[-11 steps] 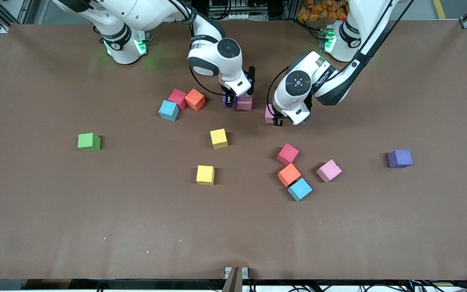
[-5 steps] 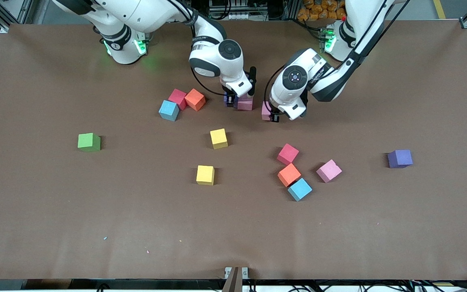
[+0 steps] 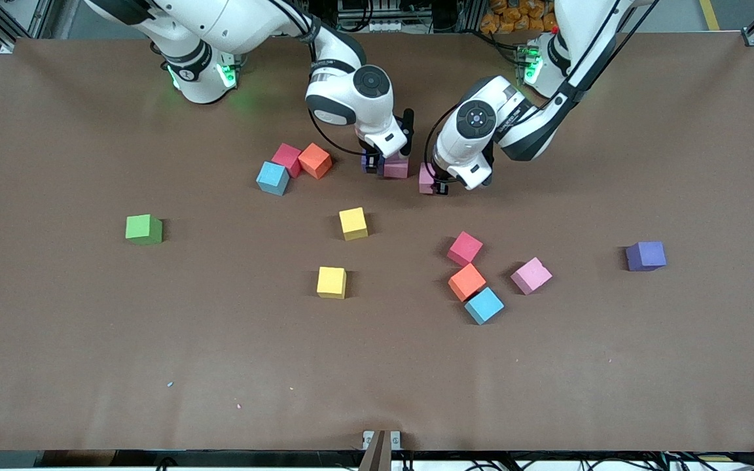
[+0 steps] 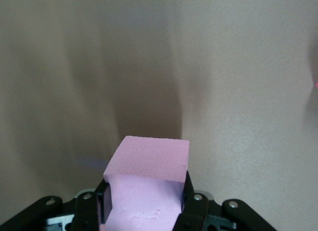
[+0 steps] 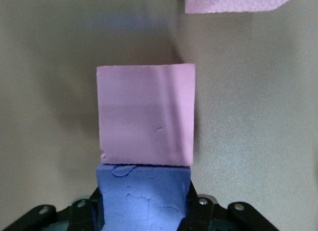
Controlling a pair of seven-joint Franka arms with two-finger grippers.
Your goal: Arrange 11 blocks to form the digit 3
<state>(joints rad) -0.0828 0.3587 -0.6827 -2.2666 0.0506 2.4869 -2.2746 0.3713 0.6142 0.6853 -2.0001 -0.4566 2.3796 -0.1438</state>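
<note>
Building the digit 3's first bar toward the robots' edge of the surface [image 3: 612, 392]. Right gripper [image 3: 372, 163] clamping purple block [image 5: 144, 196] against pink block [image 5: 145, 114]; left gripper [image 3: 438, 186] gripping another pink block [image 4: 149, 186] just beside, closing the gap.

Front view: high camera facing the robots, looking down across the whole desk [image 3: 377, 366], arm bases along the frame top. Both wrist views sit very close, looking past their own pincer tips at the desk. Right wrist view shares a pink block [image 5: 145, 114] [image 3: 395, 169] with the front view, mid-upper frame.
</note>
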